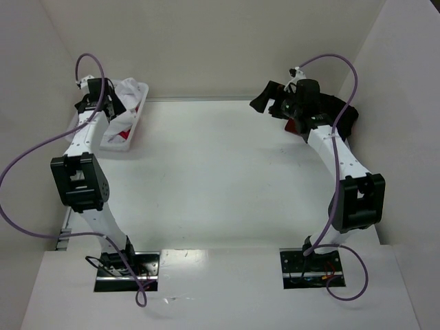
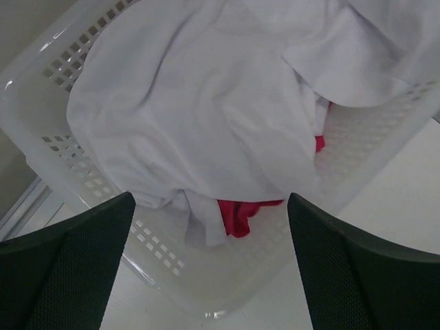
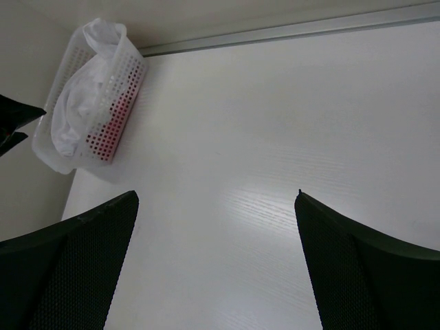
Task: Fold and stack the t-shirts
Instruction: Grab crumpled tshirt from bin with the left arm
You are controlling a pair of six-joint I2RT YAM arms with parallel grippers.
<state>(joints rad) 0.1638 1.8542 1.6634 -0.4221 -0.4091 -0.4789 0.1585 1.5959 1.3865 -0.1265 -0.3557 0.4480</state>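
A crumpled white t-shirt (image 2: 206,103) fills the white lattice basket (image 2: 206,302), and a red t-shirt (image 2: 240,214) peeks out from under it. My left gripper (image 2: 210,199) hovers just above the basket's near end, open, with nothing between its fingers. In the top view the basket (image 1: 110,143) sits at the far left with the left gripper (image 1: 117,106) over it. At the far right lie a black t-shirt (image 1: 348,117) and a dark red t-shirt (image 1: 295,128), partly hidden by the right arm. My right gripper (image 1: 261,102) stands open above the table, holding nothing.
The right wrist view looks across the bare white table (image 3: 275,137) to the basket (image 3: 124,75) by the back wall's rail (image 3: 289,29). Side walls close in at left and right. Purple cables loop off both arms.
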